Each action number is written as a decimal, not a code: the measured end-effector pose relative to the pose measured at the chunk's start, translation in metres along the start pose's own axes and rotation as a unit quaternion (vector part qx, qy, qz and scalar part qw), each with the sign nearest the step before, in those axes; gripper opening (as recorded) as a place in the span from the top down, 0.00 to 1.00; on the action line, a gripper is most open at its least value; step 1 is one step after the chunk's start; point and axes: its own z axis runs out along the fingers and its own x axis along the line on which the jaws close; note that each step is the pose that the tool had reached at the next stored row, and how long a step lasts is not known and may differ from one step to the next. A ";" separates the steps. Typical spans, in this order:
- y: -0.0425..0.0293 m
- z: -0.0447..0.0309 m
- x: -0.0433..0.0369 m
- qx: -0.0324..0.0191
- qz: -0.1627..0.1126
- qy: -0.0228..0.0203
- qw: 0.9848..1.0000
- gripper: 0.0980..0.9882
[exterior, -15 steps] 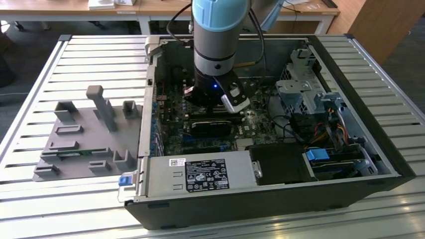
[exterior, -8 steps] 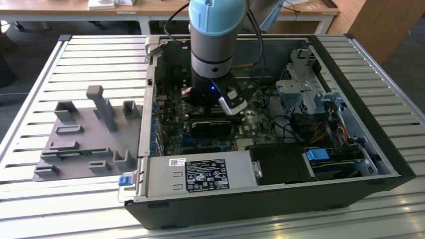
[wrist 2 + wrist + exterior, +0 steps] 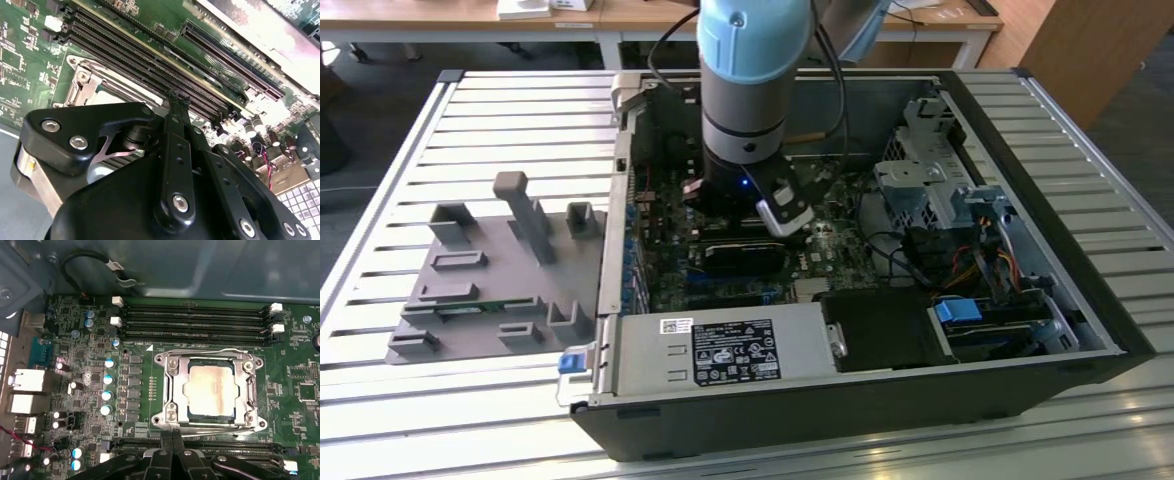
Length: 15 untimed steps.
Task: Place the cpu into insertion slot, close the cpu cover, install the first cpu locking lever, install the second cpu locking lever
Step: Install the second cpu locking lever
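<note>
one gripper (image 3: pixel 172 452) with jaws pressed together and empty, just beside the insertion slot (image 3: pixel 165 390), cpu (image 3: pixel 210 390) seated inside, cpu cover (image 3: pixel 248 390) closed over it

**CPU seated, cover down over it**

Looking down on the green circuit board (image 3: pixel 90 390): the small flat square chip with the dull grey-silver metal top (image 3: pixel 211 390) sits inside the square socket with the silvery metal rim (image 3: pixel 169 390), and the thin silvery metal frame plate with the big window (image 3: pixel 250 390) lies flat around it, chip showing through the window. Long narrow black memory slots with white end clips (image 3: pixel 195 320) run just beyond the socket, more dark slots (image 3: pixel 235 445) on the near side. The black gripper fingertips (image 3: pixel 173 442) sit pressed together, right at the socket's near edge. Blue-topped round capacitors (image 3: pixel 107 387) line up beside the socket.
</note>
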 end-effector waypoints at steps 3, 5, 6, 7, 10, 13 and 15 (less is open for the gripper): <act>-0.0009 0.0016 0.0008 -0.005 0.000 0.000 1.000 0.99; -0.0013 0.0024 0.0020 -0.007 0.000 0.000 1.000 0.99; -0.0014 0.0026 0.0027 -0.009 0.000 0.000 1.000 0.99; -0.0015 0.0029 0.0032 -0.010 0.000 0.000 1.000 0.99; -0.0017 0.0036 0.0042 -0.014 0.000 0.000 1.000 0.99; -0.0019 0.0048 0.0047 -0.017 0.000 0.000 1.000 0.99; -0.0021 0.0056 0.0049 -0.018 0.000 0.000 1.000 0.99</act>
